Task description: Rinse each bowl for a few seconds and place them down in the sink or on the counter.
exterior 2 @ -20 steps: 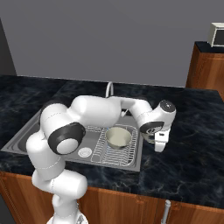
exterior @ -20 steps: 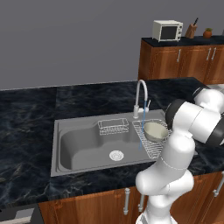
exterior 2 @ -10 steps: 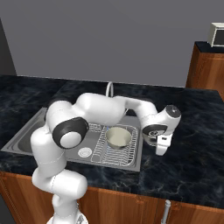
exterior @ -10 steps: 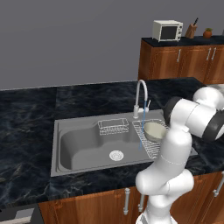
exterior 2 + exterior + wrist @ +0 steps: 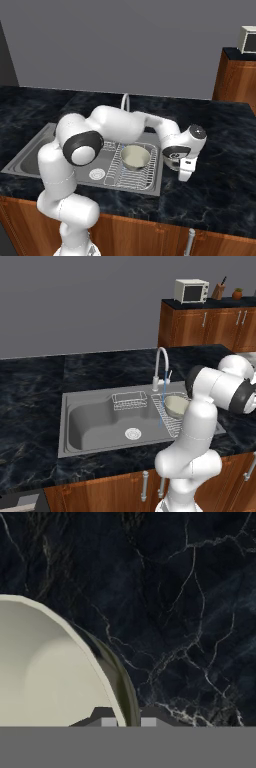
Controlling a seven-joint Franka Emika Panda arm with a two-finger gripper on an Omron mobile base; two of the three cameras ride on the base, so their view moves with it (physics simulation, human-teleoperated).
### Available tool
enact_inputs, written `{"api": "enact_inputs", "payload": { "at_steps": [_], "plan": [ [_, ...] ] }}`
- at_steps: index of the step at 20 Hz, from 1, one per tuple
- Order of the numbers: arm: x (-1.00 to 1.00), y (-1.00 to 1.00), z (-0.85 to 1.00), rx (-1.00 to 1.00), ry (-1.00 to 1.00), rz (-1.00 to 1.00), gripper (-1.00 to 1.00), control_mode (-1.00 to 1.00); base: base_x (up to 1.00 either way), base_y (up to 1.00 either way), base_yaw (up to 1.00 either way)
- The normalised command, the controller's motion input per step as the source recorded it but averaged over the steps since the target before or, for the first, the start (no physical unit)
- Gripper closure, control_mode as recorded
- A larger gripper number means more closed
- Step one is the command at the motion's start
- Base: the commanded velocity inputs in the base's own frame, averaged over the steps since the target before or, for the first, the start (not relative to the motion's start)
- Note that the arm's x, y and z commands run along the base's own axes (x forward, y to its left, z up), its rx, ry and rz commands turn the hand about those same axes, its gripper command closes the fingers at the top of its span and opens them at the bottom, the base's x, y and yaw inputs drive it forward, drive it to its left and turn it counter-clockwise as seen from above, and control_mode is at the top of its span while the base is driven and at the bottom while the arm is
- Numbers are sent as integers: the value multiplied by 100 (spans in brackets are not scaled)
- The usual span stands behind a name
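Left base view: the grey steel sink is set into the black veined worktop, with its gooseneck faucet at the back rim and a thin stream of water falling from the spout. A wire basket sits at the back of the basin. One bowl rests on the ribbed rack section at the sink's right end, cream inside facing up. The white arm crosses in front of the rack's right part.

Right base view: the same bowl sits on the rack. The arm reaches past the sink's right edge, and the end effector hangs over the bare worktop just right of the sink, a second bowl tucked beneath the wrist.

Hand view: the fingertips are clenched on the rim of the second bowl, one inside and one outside the wall. The dark veined worktop lies beyond it.
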Motion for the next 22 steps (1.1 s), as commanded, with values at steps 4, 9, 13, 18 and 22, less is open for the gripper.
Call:
{"api": "enact_inputs", "payload": {
  "at_steps": [4, 9, 13, 18, 22],
  "plan": [
    [0, 0, -14, -7, -2, 0, 100, -100, 0, 0, 0],
    [0, 0, -16, -7, 0, 0, 100, -100, 0, 0, 0],
    [0, 0, -24, -5, 0, 0, 100, -100, 0, 0, 0],
    [0, 0, -28, -3, 0, 0, 100, -100, 0, 0, 0],
    [0, 0, -26, -2, 0, 0, 100, -100, 0, 0, 0]
  ]
}}
